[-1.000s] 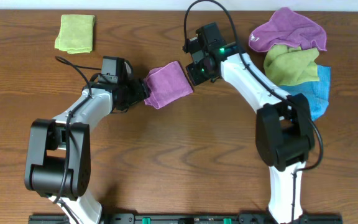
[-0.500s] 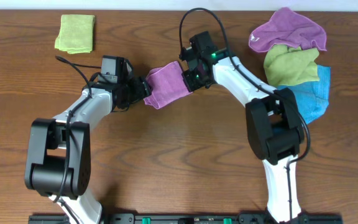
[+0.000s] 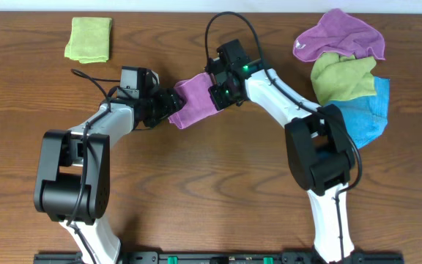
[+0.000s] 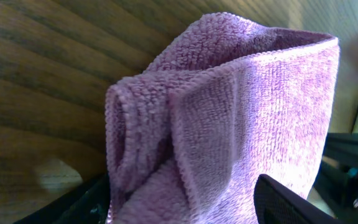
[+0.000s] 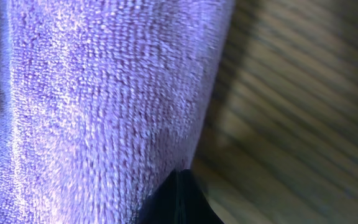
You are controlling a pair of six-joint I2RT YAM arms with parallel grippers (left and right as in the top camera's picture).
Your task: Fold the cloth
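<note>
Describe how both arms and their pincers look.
The left arm and right arm have white tubular links with bulky black joints. The left pincer and right pincer are black. A black cable loops above the right wrist, where a green light glows.

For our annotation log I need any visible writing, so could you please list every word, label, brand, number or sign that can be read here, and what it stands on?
None: no text can be read in any view. The cloth shows no label or print, and neither do the heaped cloths, the folded green cloth or the table.
</note>
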